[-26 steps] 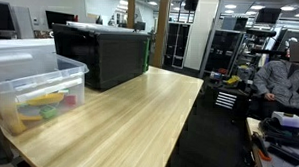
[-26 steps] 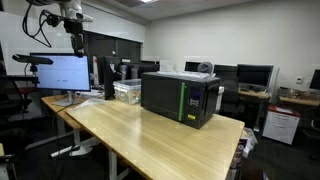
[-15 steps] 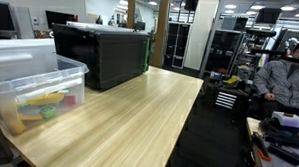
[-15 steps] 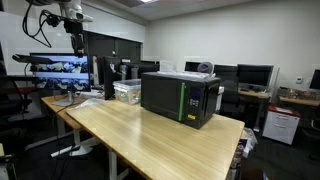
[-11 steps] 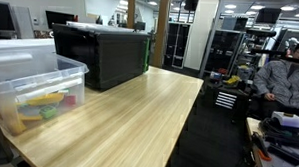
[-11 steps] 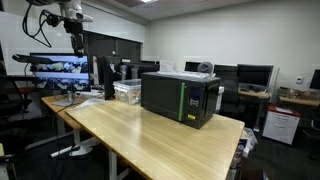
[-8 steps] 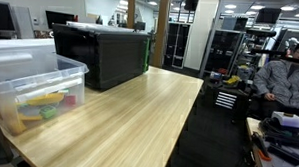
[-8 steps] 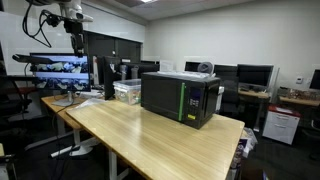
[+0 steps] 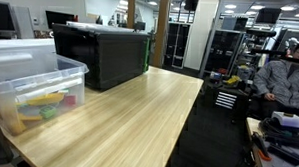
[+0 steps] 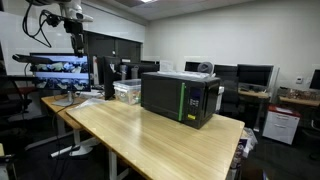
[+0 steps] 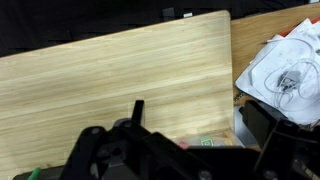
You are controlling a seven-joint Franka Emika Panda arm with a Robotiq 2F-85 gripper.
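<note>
Close up in the wrist view, the gripper (image 11: 185, 145) sits at the bottom edge. Its two dark fingers (image 11: 275, 140) are spread wide apart. Nothing is held between them. Under them is the bare wood table (image 11: 120, 70). A small bit of green and red peeks out between the fingers, but it is too small to tell what it is. A white crumpled heap (image 11: 285, 65) lies off to one side, past the table edge. One exterior view also shows that heap.

The clear box (image 9: 34, 85) stands at one end of the table. It is see-through plastic with an open top. Inside are toys (image 9: 39, 102) in yellow, green and red. Those colours show in just one exterior view. In an exterior view the clear box (image 10: 127, 92) looks small and pale, and the arm (image 10: 68, 14) is high up and off to its side. So the box is well below the fingers and not touching them.

Just past the box stands a black microwave (image 10: 180, 97). Far back there is a lit screen (image 10: 60, 70) and a sitting man (image 9: 285, 78).
</note>
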